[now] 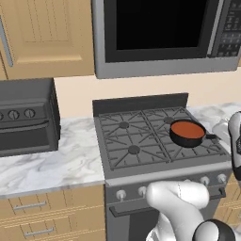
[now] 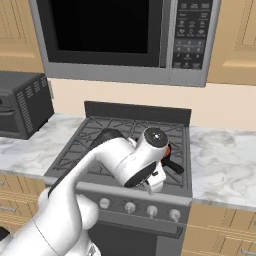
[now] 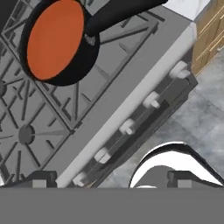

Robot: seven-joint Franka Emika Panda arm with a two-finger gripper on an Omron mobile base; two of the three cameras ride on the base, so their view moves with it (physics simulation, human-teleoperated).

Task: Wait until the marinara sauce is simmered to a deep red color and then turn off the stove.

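Note:
The marinara sauce is a smooth orange-red disc in a small black pan on the right front burner of the dark grey stove. In the hand view the sauce lies at upper left and the pan's handle runs toward the top. Several silver knobs line the stove's front. My gripper hangs above the stove's front edge, near the pan's handle side. It is open, its fingertips stand far apart with nothing between them. My arm hides most of the pan in the right base view.
A silver-framed microwave hangs above the stove. A black toaster oven stands on the marble counter at left. More counter runs to the right, with wooden drawers below.

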